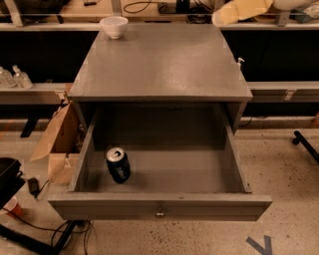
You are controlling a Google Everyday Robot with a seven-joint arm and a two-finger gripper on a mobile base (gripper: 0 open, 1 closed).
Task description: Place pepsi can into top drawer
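Observation:
The pepsi can (118,165), dark navy with a silver top, stands upright inside the open top drawer (159,205), at its front left. The drawer is pulled out of the grey cabinet and has a small round knob on its front panel. My gripper (241,11) is at the top right edge of the view, high above the cabinet's back right corner, far from the can. It holds nothing.
A white bowl (113,26) stands on the cabinet top (159,60) at the back left. An open cardboard box (57,144) sits on the floor left of the drawer. Cables and dark equipment (12,184) lie at the lower left. Shelves run behind.

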